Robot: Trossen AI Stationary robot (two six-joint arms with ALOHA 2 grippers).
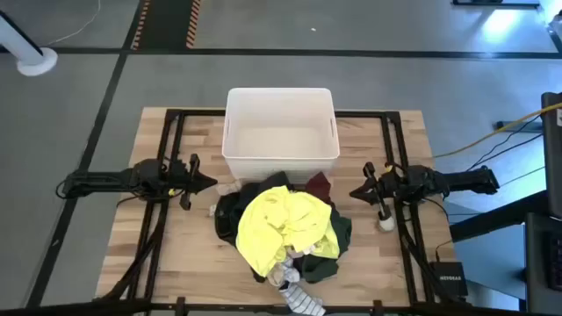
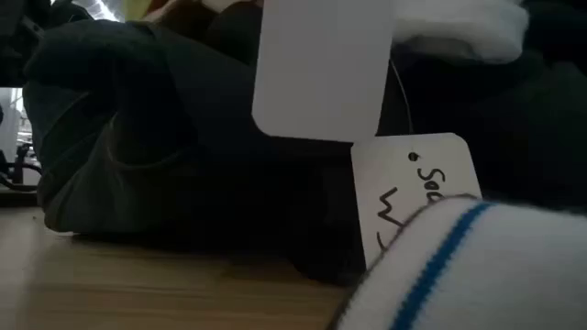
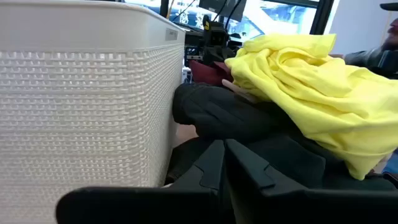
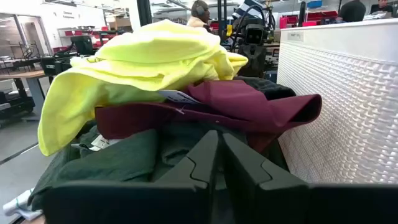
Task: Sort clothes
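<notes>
A pile of clothes lies on the table near the front, just in front of the white bin [image 1: 281, 132]. A bright yellow garment [image 1: 281, 224] lies on top of black and dark green ones [image 1: 338, 233]. A maroon one [image 1: 318, 184] lies at the pile's far side, next to the bin. A grey-white striped piece [image 1: 299, 297] lies at the near edge. My left gripper [image 1: 211, 183] is shut, left of the pile. My right gripper [image 1: 353, 191] is shut, right of the pile. Both are held well above the table and touch nothing. In the left wrist view the yellow garment [image 3: 311, 81] lies over a black one [image 3: 230, 112].
A small white ball [image 1: 386, 224] lies on the table beside my right arm. The low view is filled by dark cloth [image 2: 138, 137], white tags [image 2: 321, 64] and a white, blue-striped piece [image 2: 477, 275]. People show in the room behind the table [image 4: 200, 12].
</notes>
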